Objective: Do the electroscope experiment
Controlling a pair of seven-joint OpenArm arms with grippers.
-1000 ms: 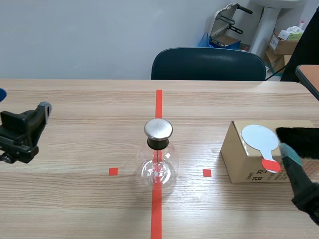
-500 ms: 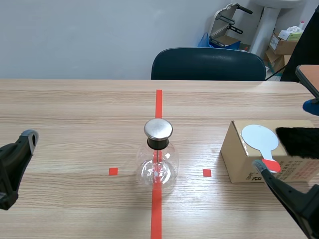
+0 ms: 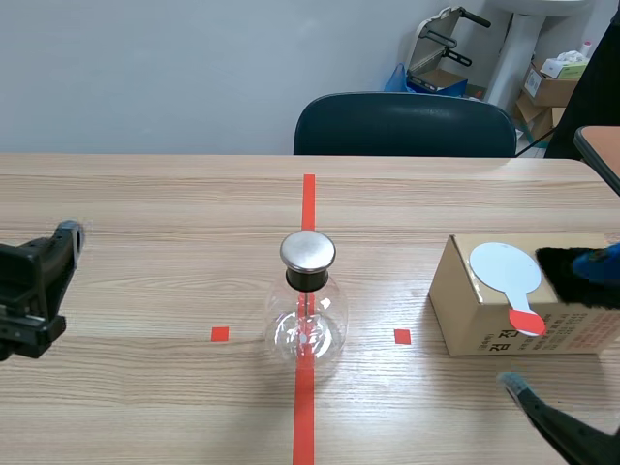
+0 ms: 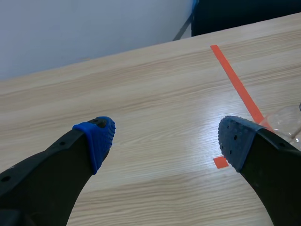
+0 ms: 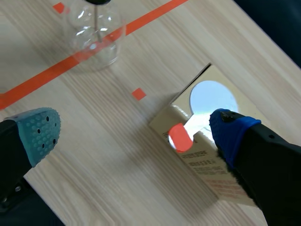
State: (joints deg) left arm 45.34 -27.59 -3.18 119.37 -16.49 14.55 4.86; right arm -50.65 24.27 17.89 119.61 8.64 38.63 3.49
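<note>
Plainly, seen from the left wrist, the left pincer [image 4: 164,141] stands with its fingers wide apart over bare worktop [image 4: 141,80], holding nothing. Just beside its dark-padded finger shows the edge of the glass flask [image 4: 288,118], and a red tape line [image 4: 237,84] runs ahead of that finger.

From the right wrist, the right pincer [image 5: 136,134] is also spread and grips nothing. A cardboard box [image 5: 207,165] lies under its blue-padded finger. On the box top rests a white disc paddle [image 5: 211,99], whose red handle hangs over the box edge between the fingers, nearer the blue one. The flask stands well ahead of this pincer, on the tape line, with a thin rod running down inside it. Dark print on the box side is too small to read.

Only the scene view shows the flask's round metal cap [image 3: 308,250] on a dark stopper. It also shows a black furry piece [image 3: 576,279] on the box top beside the paddle. The right pincer's blue pad is at that fur, touching or just above, I cannot tell which. A dark chair [image 3: 405,124] stands beyond the worktop.
</note>
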